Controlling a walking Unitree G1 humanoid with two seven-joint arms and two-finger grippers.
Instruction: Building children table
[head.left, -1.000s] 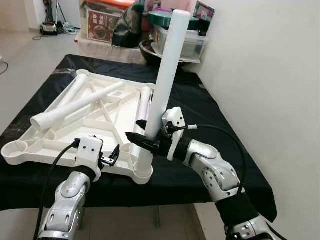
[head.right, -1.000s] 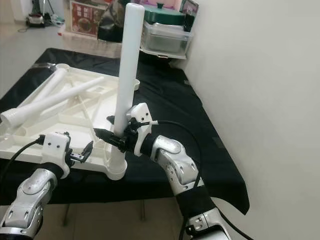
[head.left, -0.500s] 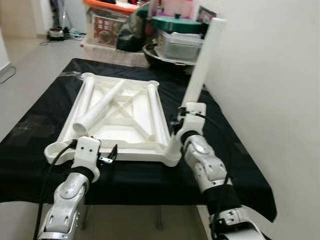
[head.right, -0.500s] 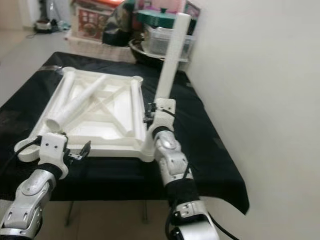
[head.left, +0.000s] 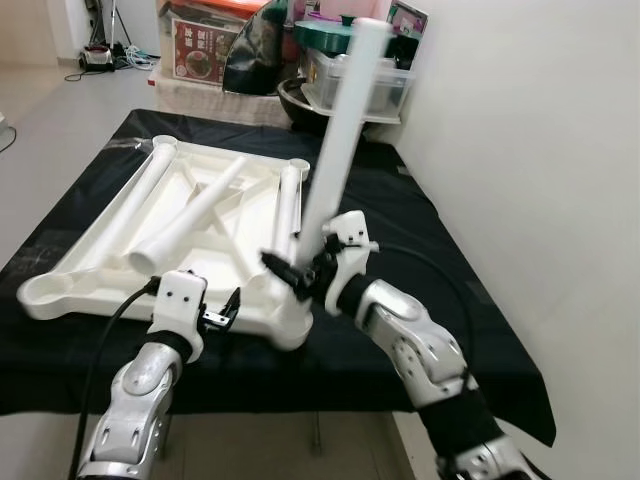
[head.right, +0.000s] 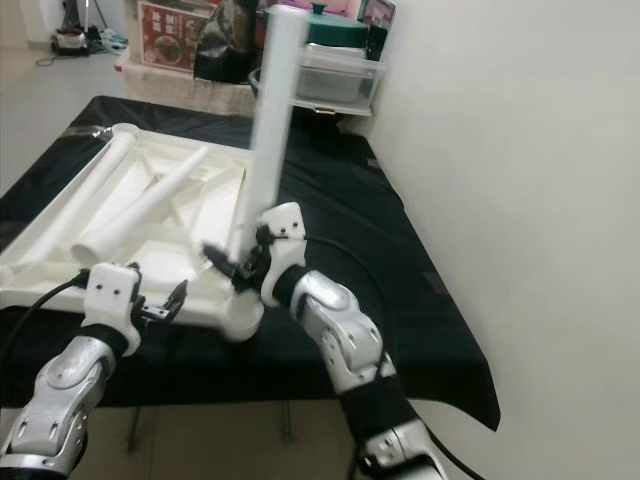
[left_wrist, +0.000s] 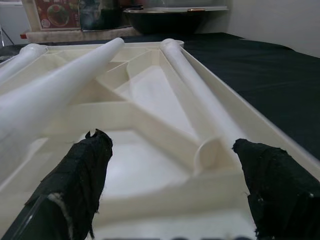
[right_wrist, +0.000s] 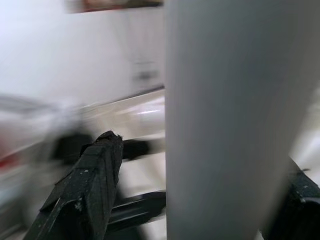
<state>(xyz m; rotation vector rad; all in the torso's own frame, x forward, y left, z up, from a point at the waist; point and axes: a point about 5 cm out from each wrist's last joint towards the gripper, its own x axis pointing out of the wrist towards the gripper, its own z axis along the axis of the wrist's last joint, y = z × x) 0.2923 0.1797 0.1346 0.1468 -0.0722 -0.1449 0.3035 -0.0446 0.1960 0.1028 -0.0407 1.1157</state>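
The right gripper (head.left: 300, 282) clasps the white table leg (head.left: 338, 140) low on its shaft. The leg's long axis rises nearly upright from the fingers, its foot at the corner socket (head.left: 285, 325) of the upturned tabletop (head.left: 215, 235) directly below. The left gripper (head.left: 228, 311), fingers spread and empty, hovers beside that socket. The left wrist view reveals spare legs (left_wrist: 195, 95) lying in the tabletop.

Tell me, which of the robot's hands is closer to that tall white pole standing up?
The right hand: it grips the upright pole near its base. The left hand hovers open by the tabletop's near edge, apart from the pole.
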